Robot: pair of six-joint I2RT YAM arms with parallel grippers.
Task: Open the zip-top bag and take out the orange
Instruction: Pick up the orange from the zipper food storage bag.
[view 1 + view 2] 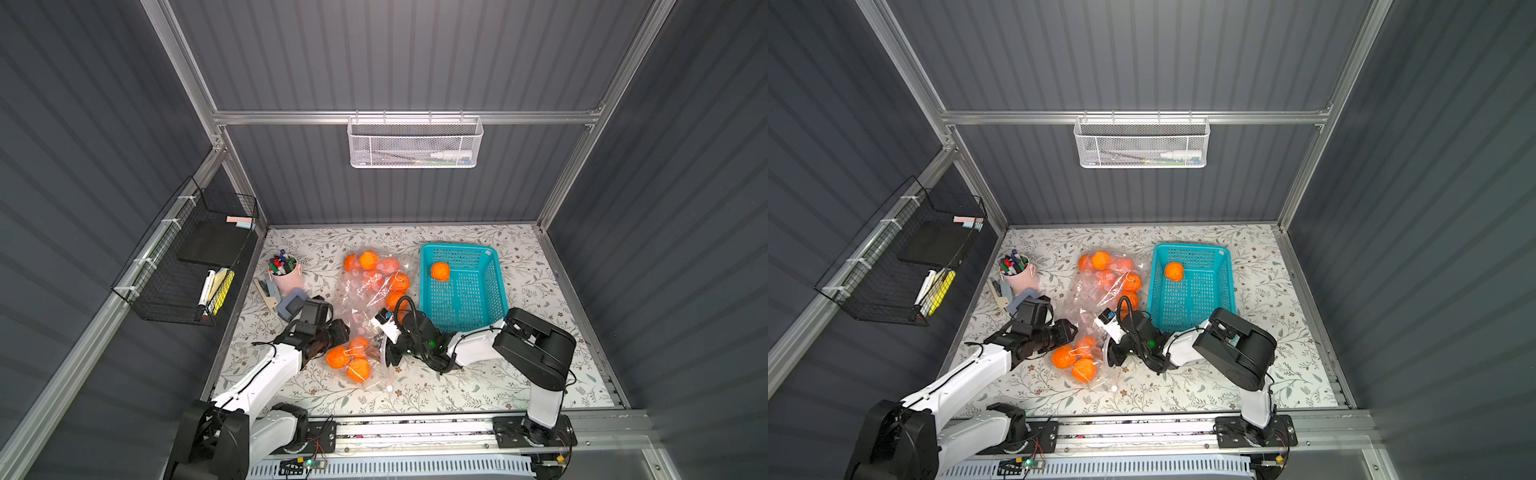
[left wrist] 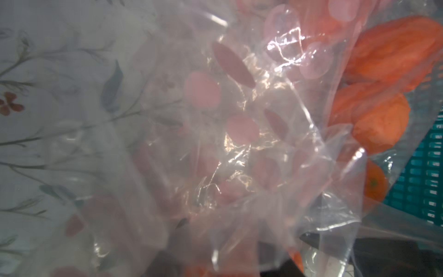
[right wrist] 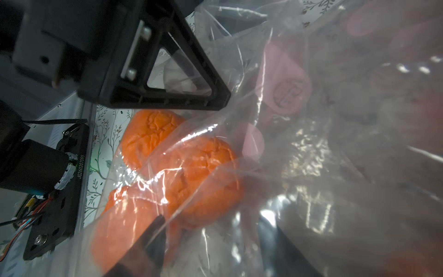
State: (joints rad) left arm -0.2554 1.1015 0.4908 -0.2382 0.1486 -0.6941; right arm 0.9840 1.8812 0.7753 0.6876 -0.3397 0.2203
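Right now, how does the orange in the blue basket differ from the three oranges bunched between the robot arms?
The basket orange lies alone and uncovered in the teal basket; the three oranges huddle against one another under the plastic of the clear bag. The basket orange sits farther back on the table; the three oranges sit nearer the front. All look equally bright orange and round.

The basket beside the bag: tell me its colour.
Teal, with a perforated grid pattern; the basket shows best in both top views.

Basket (image 1: pixel 473 299) right of bag (image 1: pixel 361 291), orange (image 1: pixel 439 271) inside
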